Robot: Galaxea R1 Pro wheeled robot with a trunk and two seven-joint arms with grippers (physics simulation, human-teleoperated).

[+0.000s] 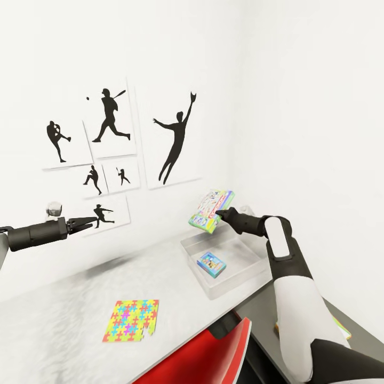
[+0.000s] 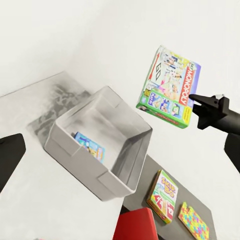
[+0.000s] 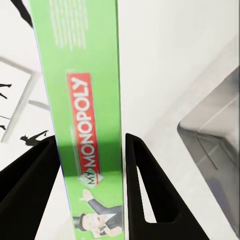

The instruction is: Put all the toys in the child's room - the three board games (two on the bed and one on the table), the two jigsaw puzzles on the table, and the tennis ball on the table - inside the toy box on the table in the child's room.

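Right gripper (image 1: 221,214) jaws clamped on green and white board game (image 1: 211,211) above toy box (image 1: 250,272), left gripper (image 1: 88,221) open and empty

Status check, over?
Right gripper shut on green game, above toy box. Blue game inside. Left gripper idle. Path unobstructed.

At centre right we see the toy box (image 1: 234,277) on the table (image 1: 64,314), one board game (image 1: 212,263) inside it. Another game (image 1: 211,212) hangs above it. A jigsaw puzzle (image 1: 132,320) lies on the table at lower left.
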